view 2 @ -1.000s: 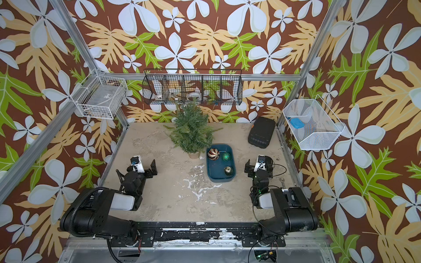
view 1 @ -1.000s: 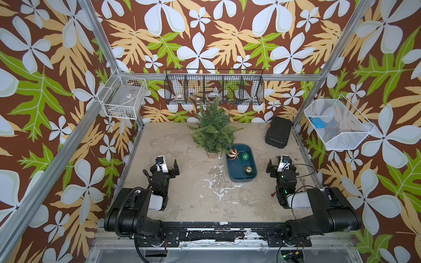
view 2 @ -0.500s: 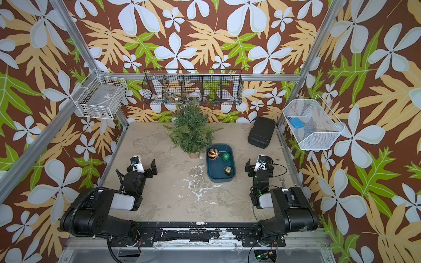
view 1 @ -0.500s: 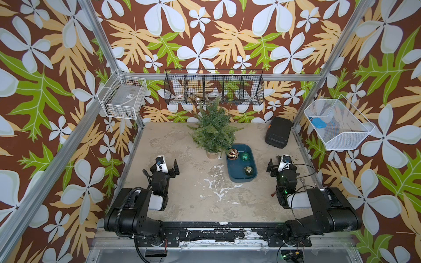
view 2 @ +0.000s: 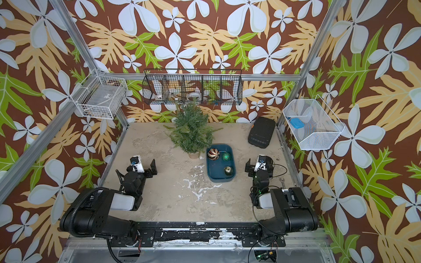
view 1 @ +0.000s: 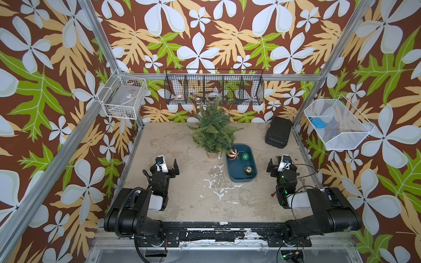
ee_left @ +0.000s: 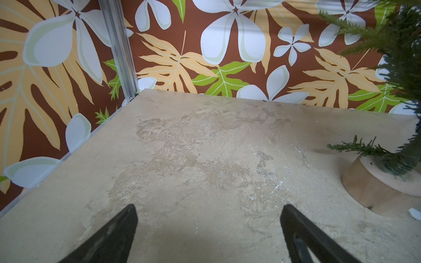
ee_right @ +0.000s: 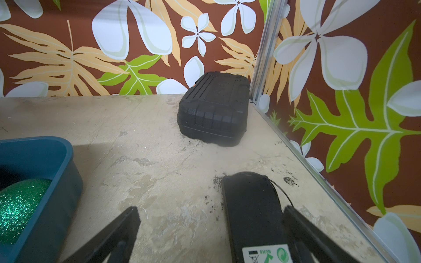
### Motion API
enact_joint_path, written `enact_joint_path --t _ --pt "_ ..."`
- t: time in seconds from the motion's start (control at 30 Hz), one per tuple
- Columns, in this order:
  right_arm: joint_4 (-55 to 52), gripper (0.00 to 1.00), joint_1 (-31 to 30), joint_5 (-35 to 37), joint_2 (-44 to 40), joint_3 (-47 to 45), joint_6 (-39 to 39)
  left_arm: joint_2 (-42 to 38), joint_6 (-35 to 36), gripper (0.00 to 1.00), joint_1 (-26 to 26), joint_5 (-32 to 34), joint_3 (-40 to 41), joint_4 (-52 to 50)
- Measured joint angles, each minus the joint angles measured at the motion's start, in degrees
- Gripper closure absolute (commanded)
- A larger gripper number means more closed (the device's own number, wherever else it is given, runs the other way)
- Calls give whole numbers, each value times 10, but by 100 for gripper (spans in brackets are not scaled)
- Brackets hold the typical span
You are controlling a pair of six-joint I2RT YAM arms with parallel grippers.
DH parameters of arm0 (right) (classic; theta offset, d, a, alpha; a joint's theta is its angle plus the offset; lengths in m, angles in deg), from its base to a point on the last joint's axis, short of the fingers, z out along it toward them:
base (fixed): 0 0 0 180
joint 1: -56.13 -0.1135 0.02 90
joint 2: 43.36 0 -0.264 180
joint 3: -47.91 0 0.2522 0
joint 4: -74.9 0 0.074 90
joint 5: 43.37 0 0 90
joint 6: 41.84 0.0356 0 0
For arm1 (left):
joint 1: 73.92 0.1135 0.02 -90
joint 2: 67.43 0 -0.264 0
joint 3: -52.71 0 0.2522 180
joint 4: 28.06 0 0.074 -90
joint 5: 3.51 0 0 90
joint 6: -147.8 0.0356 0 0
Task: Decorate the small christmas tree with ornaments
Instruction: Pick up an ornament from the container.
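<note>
Nothing has shifted over the last second. Your left claw [view 1: 167, 165] and right claw [view 1: 279, 164] sit low over the surface [view 1: 193, 195] where they were, each with its jaws spread wide and holding nothing. By the look of it, the decorating has not started. The small christmas tree [view 1: 213, 129] stands upright at the back middle of the surface and carries no ornament. All three ornaments lie in the teal tray [view 1: 241, 180], which sits just beside the tree's tan pot [view 1: 211, 155]. The striped ball [view 1: 232, 153] is at the tray's far end near the lowest branches, with the green glitter ball [view 1: 245, 156] next to it. The gold ball [view 1: 248, 169] lies apart from them, nearer you. Your right claw is the closer one to the tray, so it is probably the one to go in first. A black case [view 1: 278, 133] rests in the far corner, well clear of that path.
</note>
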Motion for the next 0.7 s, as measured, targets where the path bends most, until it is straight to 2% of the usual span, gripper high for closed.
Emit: enact_joint_path --t 0.2,0.37,0.43,0.53,0.6,0.7 --pt "-113 0 -3 7 -110 66 3 -82 -7 0 0 24 -73 -112" --pt "-219 0 -3 -29 -159 111 39 -119 -57 0 0 45 -144 -233" --pt "-267 0 -3 -49 -178 138 74 -126 -93 0 0 41 -175 -280" --pt "-339 0 5 -69 -203 178 190 -115 -191 0 0 36 -230 -356" --pt "-363 7 23 -123 -194 191 259 -96 -243 9 1 12 -255 -393" --pt "-443 7 9 -205 -140 262 295 -76 -295 17 2 -41 -273 -449"
